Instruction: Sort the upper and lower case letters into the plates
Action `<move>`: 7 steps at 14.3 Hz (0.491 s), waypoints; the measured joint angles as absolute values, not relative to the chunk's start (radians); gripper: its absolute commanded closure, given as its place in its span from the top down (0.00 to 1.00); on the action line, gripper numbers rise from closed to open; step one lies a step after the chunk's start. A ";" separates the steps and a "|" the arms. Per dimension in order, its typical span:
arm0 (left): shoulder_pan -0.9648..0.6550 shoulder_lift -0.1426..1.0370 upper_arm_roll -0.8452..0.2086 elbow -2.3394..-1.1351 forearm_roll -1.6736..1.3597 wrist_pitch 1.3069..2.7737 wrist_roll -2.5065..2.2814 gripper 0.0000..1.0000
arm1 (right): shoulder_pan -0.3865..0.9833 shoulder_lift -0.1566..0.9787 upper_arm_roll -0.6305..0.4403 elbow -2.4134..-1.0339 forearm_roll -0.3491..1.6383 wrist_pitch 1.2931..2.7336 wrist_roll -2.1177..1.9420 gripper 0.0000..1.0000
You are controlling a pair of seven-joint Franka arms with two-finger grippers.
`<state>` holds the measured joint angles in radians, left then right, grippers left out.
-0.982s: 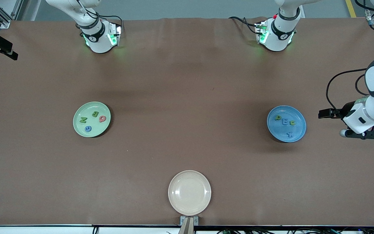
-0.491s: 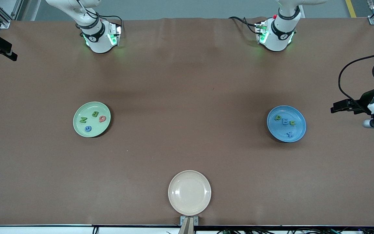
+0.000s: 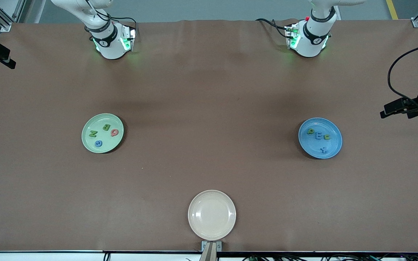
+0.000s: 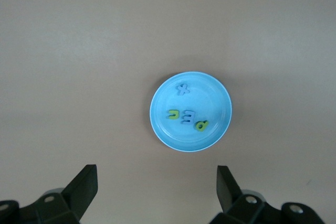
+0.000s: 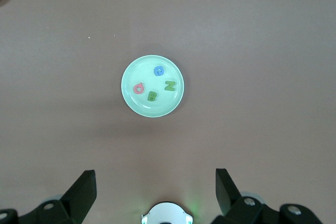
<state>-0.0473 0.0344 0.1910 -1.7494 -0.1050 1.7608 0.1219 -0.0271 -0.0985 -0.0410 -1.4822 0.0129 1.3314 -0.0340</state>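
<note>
— At the right arm's end of the tabletop, what is entered first?

— Item one: mint green plate, midway between the base-side edge and the camera-side edge. It holds four letters: a green N-or-Z, a green B, a red Q and a blue piece that looks like a lower-case e but is too small to read for certain.

— Next along?

— Item two: cream plate, at the middle of the camera-side edge, with nothing in it. Item three: blue plate, toward the left arm's end. It holds a green p, a blue E, a green c and a blue x.

— Why are they laid out so?

— Probably one plate per case. All eight pieces lie in plates and none on the cloth. The e and the E each look out of place, so the sort may not be clean.

— And the tools?

— The right gripper hangs high over the right arm's end, jaws spread wide, holding and touching nothing. It waits. The left gripper hangs high over the left arm's end near the blue plate, jaws equally wide and empty.
</note>
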 measured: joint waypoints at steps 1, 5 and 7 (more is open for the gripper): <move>-0.048 0.020 0.187 -1.749 -0.105 1.760 0.108 1.00 | -0.027 -0.098 -0.041 -1.482 0.013 1.331 -0.034 1.00; -0.051 -0.043 0.159 -1.750 -0.105 1.759 0.080 1.00 | -0.027 -0.098 -0.041 -1.481 0.013 1.331 -0.034 1.00; -0.051 -0.074 0.156 -1.750 -0.105 1.758 0.080 1.00 | -0.027 -0.098 -0.041 -1.481 0.013 1.331 -0.034 1.00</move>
